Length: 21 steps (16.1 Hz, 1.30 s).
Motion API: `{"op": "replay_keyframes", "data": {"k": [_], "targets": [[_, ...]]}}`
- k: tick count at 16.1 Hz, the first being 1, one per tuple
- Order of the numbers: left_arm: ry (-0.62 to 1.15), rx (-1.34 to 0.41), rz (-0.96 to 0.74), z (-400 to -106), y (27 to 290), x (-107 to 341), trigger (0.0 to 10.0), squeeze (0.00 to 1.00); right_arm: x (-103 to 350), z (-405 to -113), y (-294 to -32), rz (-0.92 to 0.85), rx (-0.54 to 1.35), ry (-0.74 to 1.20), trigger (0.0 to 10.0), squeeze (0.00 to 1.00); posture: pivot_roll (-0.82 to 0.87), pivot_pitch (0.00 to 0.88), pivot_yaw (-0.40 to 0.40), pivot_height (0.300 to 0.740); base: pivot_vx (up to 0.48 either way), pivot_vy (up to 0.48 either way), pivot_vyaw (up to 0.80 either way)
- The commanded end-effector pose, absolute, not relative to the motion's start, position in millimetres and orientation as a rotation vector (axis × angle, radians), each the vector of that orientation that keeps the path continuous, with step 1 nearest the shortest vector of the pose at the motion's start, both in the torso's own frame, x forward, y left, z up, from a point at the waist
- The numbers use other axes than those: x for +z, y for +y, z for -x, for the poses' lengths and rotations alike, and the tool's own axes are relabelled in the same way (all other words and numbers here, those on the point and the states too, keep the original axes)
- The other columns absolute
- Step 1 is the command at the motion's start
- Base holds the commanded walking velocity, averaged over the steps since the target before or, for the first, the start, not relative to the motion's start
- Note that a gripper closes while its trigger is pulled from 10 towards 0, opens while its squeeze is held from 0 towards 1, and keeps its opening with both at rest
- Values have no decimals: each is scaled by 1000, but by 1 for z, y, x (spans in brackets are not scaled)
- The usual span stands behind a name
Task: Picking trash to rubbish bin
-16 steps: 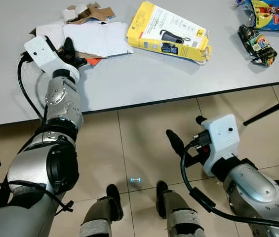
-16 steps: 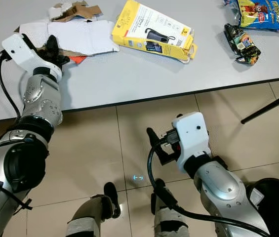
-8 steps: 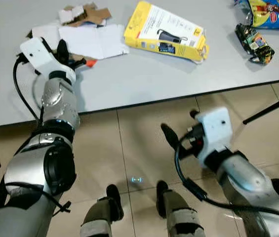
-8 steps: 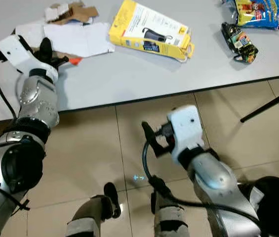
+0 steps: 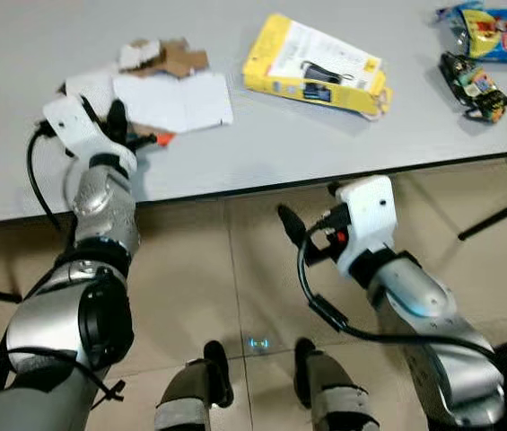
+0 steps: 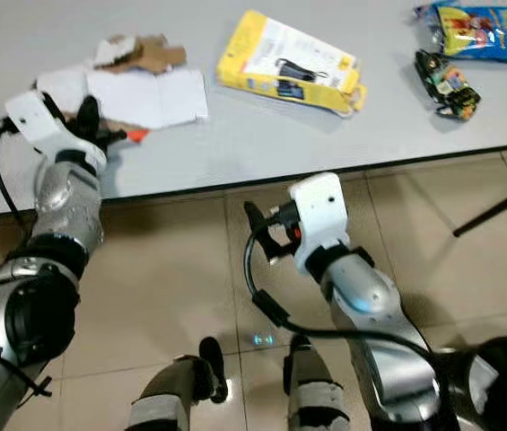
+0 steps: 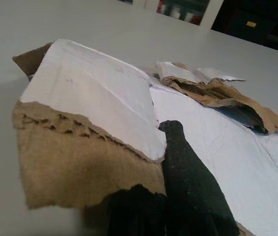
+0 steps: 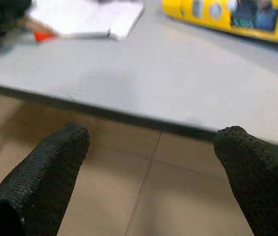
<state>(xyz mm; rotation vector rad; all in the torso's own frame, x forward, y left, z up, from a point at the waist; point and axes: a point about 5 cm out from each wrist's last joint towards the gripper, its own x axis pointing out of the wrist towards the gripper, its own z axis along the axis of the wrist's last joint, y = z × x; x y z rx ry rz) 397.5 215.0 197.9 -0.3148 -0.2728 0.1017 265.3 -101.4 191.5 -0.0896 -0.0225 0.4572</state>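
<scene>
Cardboard scrap (image 7: 75,147) pinched by the left gripper (image 7: 170,196) — yellow box (image 5: 318,67) beyond; right gripper (image 8: 151,162) wide, off-table.

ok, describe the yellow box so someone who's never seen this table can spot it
On the grey table, look toward the middle, right of the torn white cardboard pile and left of the snack wrappers. The yellow box lies flat: a bright yellow retail carton with a white printed panel, the biggest yellow thing there.

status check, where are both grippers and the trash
Left gripper shut on torn cardboard at table. Right gripper open, below table edge. Yellow box untouched.
</scene>
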Motion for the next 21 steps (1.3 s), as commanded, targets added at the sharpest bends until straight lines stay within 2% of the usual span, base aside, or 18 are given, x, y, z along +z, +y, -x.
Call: {"op": "replay_keyframes", "data": {"k": [1, 4, 8, 12, 16, 21], "targets": [[-249, 91, 297, -394, 216, 186, 0, 0, 190, -267, -99, 89, 458, -36, 10000, 0, -299, 211, 90, 740, 0, 0, 0], [-283, 70, 263, -386, 221, 180, 0, 0, 189, -280, -92, 81, 477, -70, 10000, 0, -219, 158, 96, 740, 0, 0, 0], [-380, -5, -37, -377, 227, 191, 0, 0, 186, -293, -79, 54, 501, -103, 10000, 0, -141, 118, 103, 740, 0, 0, 0], [-532, -50, -249, -362, 235, 217, 0, 0, 184, -298, -71, 32, 504, -132, 10000, 0, -115, 120, 118, 740, 0, 0, 0], [-574, -14, -276, -346, 243, 220, 0, 0, 178, -296, -71, 26, 501, -126, 10000, 0, -100, 130, 123, 740, 0, 0, 0], [-583, 12, -260, -323, 238, 224, 0, 0, 176, -300, -70, 23, 504, -134, 10000, 0, -66, 138, 123, 740, 0, 0, 0]]}}
